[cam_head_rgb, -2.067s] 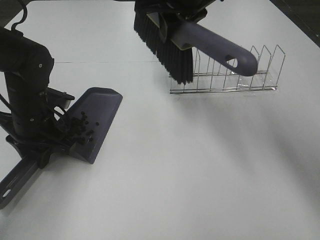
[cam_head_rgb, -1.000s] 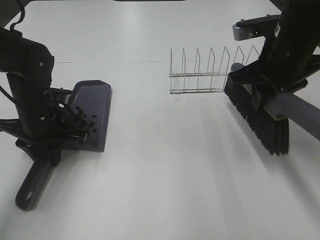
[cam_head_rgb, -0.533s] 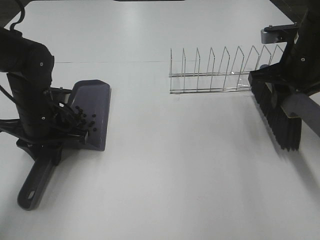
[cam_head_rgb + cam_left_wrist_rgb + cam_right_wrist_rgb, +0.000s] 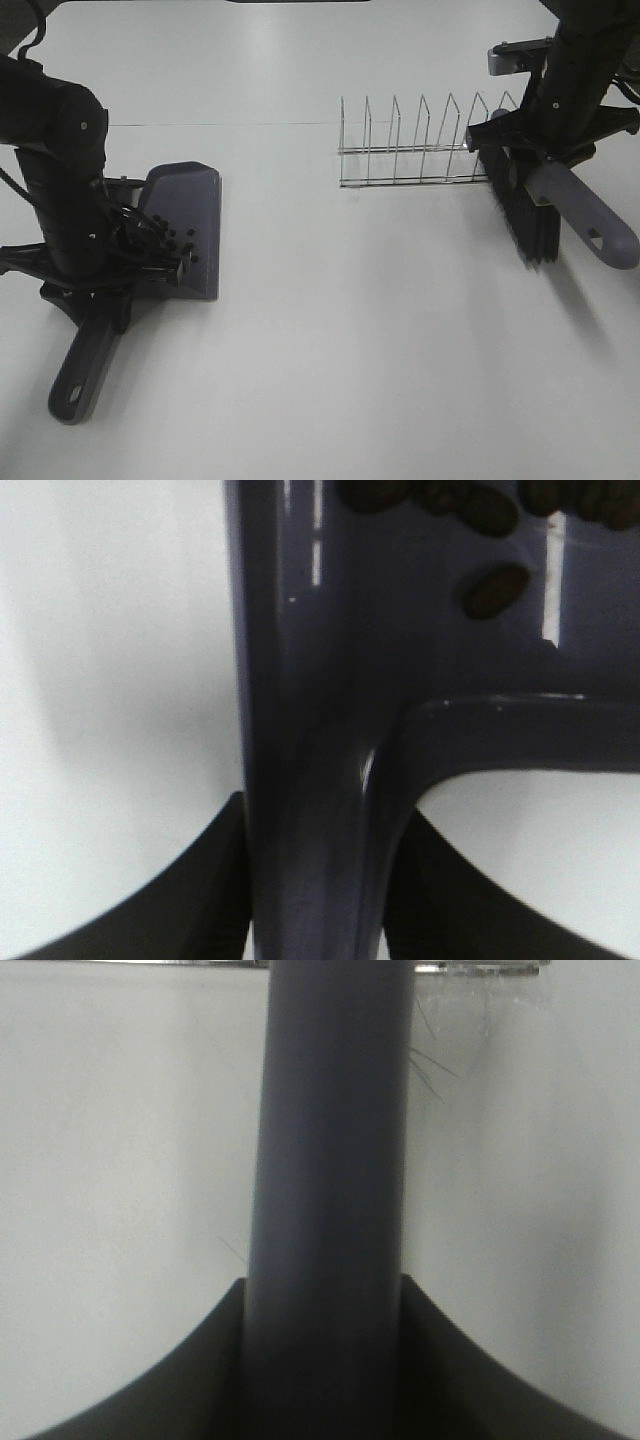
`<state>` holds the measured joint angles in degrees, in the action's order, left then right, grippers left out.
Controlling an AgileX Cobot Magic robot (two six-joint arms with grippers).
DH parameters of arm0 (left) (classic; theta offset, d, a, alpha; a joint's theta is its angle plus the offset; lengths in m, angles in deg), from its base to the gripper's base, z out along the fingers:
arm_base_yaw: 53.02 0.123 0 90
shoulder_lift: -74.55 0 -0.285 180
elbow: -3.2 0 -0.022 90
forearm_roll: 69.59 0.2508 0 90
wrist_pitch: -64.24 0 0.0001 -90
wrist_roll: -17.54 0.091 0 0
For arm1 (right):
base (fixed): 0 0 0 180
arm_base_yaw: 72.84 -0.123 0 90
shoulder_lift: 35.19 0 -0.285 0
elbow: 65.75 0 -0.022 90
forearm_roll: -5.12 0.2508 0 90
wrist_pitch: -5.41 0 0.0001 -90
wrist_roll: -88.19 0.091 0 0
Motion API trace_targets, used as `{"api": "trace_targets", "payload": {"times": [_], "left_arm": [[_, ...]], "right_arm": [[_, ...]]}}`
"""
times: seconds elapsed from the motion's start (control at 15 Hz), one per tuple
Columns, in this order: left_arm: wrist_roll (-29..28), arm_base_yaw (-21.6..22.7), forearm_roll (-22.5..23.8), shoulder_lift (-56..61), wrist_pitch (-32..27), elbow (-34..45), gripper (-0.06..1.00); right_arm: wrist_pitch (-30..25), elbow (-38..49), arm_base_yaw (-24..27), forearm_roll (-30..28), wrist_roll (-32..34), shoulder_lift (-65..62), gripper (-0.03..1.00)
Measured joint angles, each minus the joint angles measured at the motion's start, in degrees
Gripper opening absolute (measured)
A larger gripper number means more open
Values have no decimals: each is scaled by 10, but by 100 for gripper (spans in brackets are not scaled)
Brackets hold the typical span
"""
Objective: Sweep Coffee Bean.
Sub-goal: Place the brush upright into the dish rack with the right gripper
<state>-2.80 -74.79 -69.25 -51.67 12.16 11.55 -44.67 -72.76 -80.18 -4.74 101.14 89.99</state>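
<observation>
The purple dustpan [image 4: 190, 215] lies on the white table at the left, with several coffee beans [image 4: 178, 248] at its back near the handle. My left gripper [image 4: 100, 290] is shut on the dustpan's handle [image 4: 320, 810]; beans [image 4: 495, 588] show in the left wrist view. My right gripper [image 4: 548, 165] is shut on the purple handle [image 4: 335, 1180] of the brush [image 4: 525, 210], whose black bristles touch or hover just above the table at the right, next to the rack's end.
A wire dish rack [image 4: 420, 145] stands at the back, middle to right, just left of the brush. The dustpan's handle end [image 4: 75, 385] points towards the table's front left.
The right arm swung the brush from the back middle, over the rack, to the right end of the rack and lowered it. The dustpan turned slightly, its handle swinging rightward.
</observation>
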Motion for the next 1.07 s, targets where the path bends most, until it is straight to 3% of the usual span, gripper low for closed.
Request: {"api": "trace_targets", "payload": {"times": [0.2, 0.6, 1.0, 1.07], "left_arm": [[0, 0, -3, 0, 0, 0, 33], [0, 0, -3, 0, 0, 0, 33], [0, 0, -10, 0, -10, 0, 33], [1, 0, -10, 0, -10, 0, 33]], "right_arm": [[-10, -81, 0, -10, -1, 52, 31], [-96, -282, 0, -23, -20, 169, 31], [-149, -340, 0, -24, -46, 198, 31], [-156, -341, 0, -23, -60, 198, 42]]}}
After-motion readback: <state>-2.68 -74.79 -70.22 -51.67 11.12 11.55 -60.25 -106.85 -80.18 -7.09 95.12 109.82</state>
